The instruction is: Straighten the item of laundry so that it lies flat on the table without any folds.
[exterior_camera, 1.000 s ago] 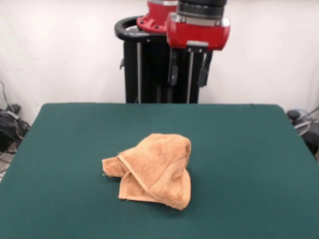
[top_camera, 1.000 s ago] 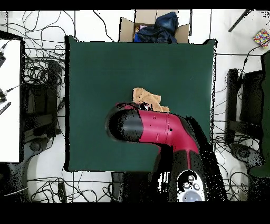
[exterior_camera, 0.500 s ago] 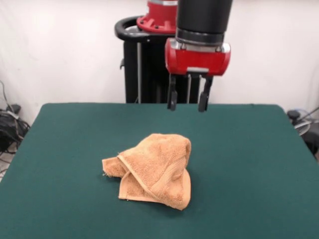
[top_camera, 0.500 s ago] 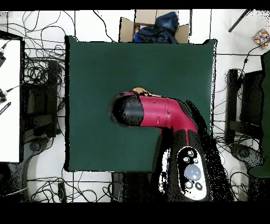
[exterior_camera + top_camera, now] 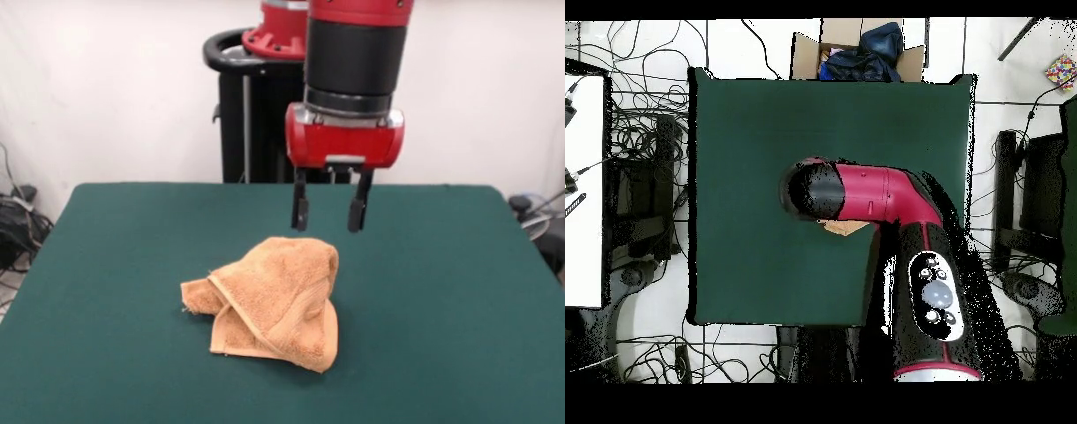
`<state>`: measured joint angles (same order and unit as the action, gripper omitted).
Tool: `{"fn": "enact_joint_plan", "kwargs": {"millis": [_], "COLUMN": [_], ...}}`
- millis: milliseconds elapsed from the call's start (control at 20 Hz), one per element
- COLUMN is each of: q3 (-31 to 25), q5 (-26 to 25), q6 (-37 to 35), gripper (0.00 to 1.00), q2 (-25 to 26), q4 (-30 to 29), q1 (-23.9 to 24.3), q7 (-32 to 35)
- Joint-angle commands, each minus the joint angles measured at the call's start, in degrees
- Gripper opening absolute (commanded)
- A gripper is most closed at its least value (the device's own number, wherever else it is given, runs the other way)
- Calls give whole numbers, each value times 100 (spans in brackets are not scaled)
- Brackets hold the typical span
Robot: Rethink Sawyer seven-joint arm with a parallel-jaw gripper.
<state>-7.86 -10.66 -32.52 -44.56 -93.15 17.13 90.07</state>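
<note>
**Towel not yet grasped**

My black two-fingered gripper (image 5: 327, 212) hung open and empty above the crumpled orange-tan terry towel (image 5: 269, 300) at the frame's centre on the dark green felt table (image 5: 441, 291). All unfolding remained.

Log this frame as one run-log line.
hand: open, above towel, no contact | towel: crumpled, folded over, mid-table | table: green | flattening: not yet done

Red-and-black arm (image 5: 353, 71), dark end effector (image 5: 328, 212)
</note>
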Motion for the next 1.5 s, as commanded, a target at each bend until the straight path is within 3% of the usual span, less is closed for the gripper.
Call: {"fn": "enact_joint_plan", "kwargs": {"millis": [50, 850, 1500], "q3": [-636, -660, -865], "q5": [-280, -439, -646], "q6": [-180, -67, 57], "gripper": [100, 100, 100], "q2": [436, 1203, 1375], "q4": [330, 1148, 1109], "q1": [231, 268, 628], "q7": [-427, -443, -644]}}
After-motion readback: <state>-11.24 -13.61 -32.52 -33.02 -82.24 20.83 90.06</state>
